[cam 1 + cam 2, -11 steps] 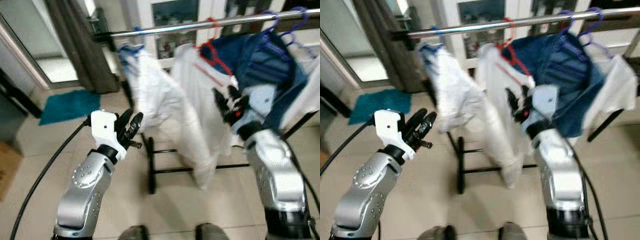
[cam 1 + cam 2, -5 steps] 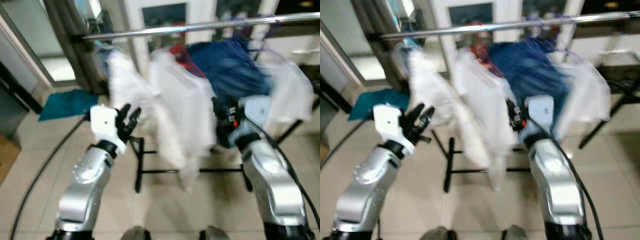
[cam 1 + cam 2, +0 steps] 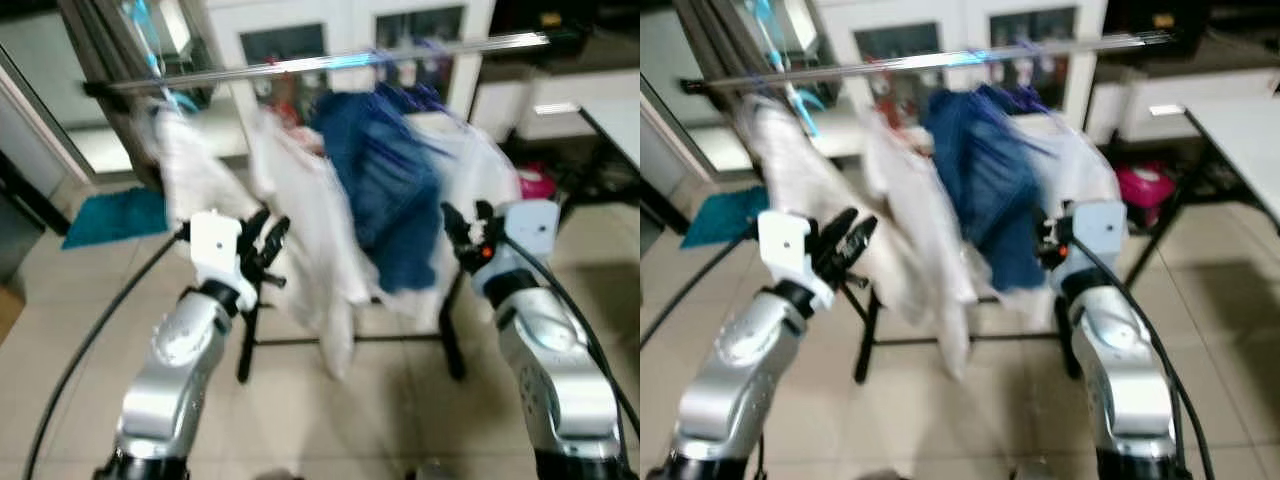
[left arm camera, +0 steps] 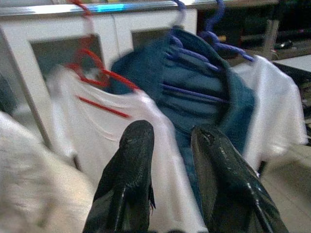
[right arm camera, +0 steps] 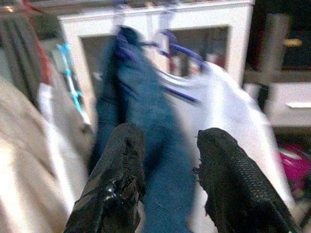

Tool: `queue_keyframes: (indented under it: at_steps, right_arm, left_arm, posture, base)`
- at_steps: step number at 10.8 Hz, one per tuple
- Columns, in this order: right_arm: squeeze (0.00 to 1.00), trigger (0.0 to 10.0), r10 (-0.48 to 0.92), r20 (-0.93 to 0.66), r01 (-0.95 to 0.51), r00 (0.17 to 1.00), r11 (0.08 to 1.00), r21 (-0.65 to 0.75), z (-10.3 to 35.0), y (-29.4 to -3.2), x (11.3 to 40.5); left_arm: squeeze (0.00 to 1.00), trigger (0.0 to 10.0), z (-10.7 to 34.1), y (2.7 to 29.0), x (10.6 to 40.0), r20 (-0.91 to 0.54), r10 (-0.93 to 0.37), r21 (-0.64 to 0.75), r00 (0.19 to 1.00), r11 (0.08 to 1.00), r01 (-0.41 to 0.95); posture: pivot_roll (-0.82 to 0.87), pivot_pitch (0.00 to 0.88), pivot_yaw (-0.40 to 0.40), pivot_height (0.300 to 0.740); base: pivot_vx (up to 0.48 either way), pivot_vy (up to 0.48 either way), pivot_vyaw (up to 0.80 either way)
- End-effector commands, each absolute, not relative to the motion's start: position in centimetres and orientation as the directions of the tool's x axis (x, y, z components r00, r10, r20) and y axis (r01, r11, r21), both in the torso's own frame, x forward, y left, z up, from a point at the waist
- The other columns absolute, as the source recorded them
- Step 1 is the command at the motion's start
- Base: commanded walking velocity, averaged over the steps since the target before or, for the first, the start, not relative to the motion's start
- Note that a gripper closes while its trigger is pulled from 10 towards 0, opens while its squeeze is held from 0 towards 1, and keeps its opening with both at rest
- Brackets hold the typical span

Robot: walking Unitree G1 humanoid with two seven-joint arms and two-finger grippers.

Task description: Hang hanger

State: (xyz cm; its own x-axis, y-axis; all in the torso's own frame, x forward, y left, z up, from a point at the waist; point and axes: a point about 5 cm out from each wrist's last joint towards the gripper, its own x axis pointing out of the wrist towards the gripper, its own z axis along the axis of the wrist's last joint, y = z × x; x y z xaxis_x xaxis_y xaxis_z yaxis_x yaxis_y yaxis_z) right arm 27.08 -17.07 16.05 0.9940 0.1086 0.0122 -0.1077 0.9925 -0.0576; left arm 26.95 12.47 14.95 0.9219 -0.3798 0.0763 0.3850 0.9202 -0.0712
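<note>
A steel rail [image 3: 330, 62] carries several garments on hangers. From the left: a white garment [image 3: 180, 165] on a light-blue hanger, a white shirt [image 4: 121, 131] on a red hanger [image 4: 95, 65], a blue garment [image 3: 385, 190] on purple hangers [image 4: 216, 39], and another white shirt [image 5: 233, 111]. My left gripper [image 3: 268, 232] is open and empty just in front of the left white clothes. My right gripper [image 3: 467, 218] is also open and empty, beside the blue garment and in front of the rightmost white shirt.
The rack's black feet [image 3: 350, 340] stand on the tiled floor before a white glass-door cabinet [image 3: 300, 40]. A teal mat [image 3: 110, 215] and a dark curtain [image 3: 100, 50] are at the left. A white table [image 3: 620, 115] and a pink item [image 3: 535, 185] are at the right.
The whole view has swung right, blurring the clothes. My right gripper has gone from the red-hanger shirt to the right side of the blue garment. The left gripper has moved too.
</note>
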Motion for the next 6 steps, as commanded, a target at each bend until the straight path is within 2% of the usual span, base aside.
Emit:
queue_keyframes:
  at_steps: [1,2,5,6]
  right_arm:
    - [0.00,10.0,0.143,0.046,-0.140,0.989,0.988,-0.068,17.0,-16.3,27.0]
    - [0.00,10.0,0.129,0.050,-0.125,0.990,0.988,-0.087,16.8,-16.7,26.7]
    - [0.00,10.0,0.116,0.038,-0.116,0.993,0.993,0.010,16.5,-16.6,26.4]
    - [0.00,10.0,0.106,0.035,-0.104,0.994,0.993,-0.053,16.5,-16.5,26.5]
  left_arm:
    - [0.00,10.0,15.2,13.1,26.9,0.078,-0.367,-0.077,0.927,0.925,0.372]
    - [0.00,10.0,14.9,12.5,26.7,0.070,-0.378,-0.065,0.923,0.922,0.382]
    - [0.00,10.0,15.5,12.1,27.1,0.096,-0.424,-0.004,0.901,0.905,0.426]
    - [0.00,10.0,15.7,12.3,27.2,0.102,-0.414,-0.001,0.905,0.909,0.416]
  posture:
    - [-0.12,0.042,0.170,0.740]
    - [-0.11,0.027,0.180,0.740]
    - [-0.12,0.009,0.172,0.740]
    - [-0.11,0.010,0.171,0.740]
  base:
    - [0.000,0.000,0.00]
    - [0.000,0.000,0.00]
    - [0.000,0.000,0.00]
    - [0.000,0.000,0.00]
